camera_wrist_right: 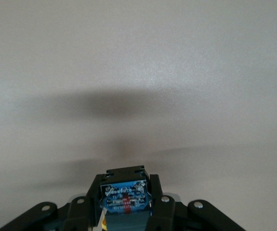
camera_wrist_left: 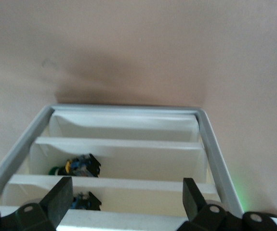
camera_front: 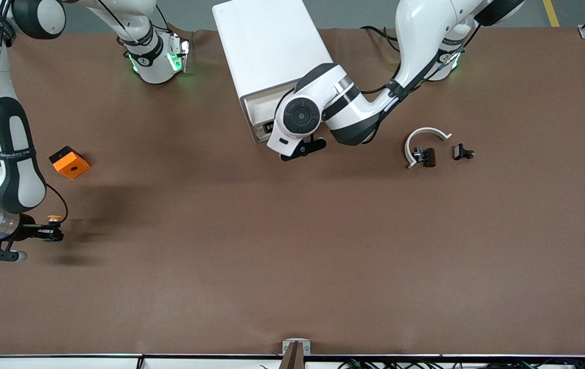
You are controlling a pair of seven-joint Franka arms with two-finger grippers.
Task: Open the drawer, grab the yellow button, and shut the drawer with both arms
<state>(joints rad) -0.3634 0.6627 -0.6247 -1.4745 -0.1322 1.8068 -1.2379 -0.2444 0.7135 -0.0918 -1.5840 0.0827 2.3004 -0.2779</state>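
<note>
The left gripper [camera_front: 307, 148] hangs with fingers spread wide just in front of the white cabinet [camera_front: 267, 48], its wrist view looking down into the stacked trays of the drawer [camera_wrist_left: 124, 144] fronts; which drawer stands out is hard to tell from here, though the front view suggests one is only slightly proud of the cabinet face. The left arm is plainly the nearer one to the drawer, and the push would run straight toward the cabinet, along the drawer's sliding axis. The button [camera_front: 55, 219] is already out: the right gripper [camera_front: 51, 233] is clamped on it over bare table at the right arm's end, orange cap up, blue body seen between the fingers in the right wrist view [camera_wrist_right: 125, 197]. An orange block [camera_front: 69, 162] lies close by that gripper. A white arc with a black clip [camera_front: 423, 148] and a second clip [camera_front: 462, 152] sit toward the left arm's end, clear of the path.
</note>
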